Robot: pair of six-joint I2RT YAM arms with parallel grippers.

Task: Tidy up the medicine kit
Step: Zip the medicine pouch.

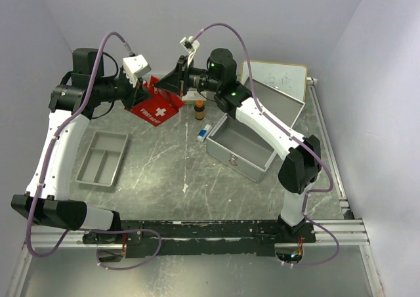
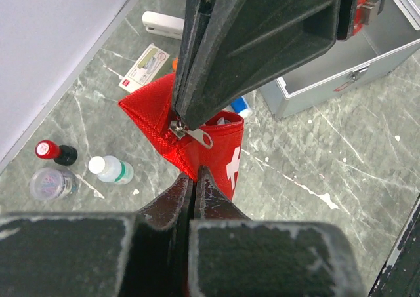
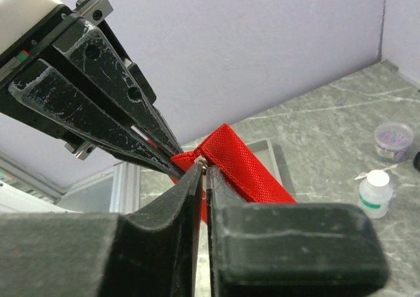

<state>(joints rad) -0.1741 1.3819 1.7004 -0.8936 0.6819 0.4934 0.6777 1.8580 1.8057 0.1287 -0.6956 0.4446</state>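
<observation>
you're early in this job: both arms hold the red pouch [image 1: 156, 107] at the far left of the counter [image 1: 170, 172]. your left fingers [image 2: 167, 202] are pinched shut on its top edge, and your right fingers [image 3: 184, 195] are closed on it at the zipper [image 2: 197, 137]. the metal box [image 1: 237, 160] stands open and looks empty, as does the grey tray [image 1: 98, 167]. the amber bottle [image 1: 199, 109] and white bottle [image 2: 111, 170] lie loose, so i judge nearly all the sorting is left.

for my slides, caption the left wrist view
Left gripper and right gripper pinch the red first-aid pouch beside its zipper pull.
</observation>
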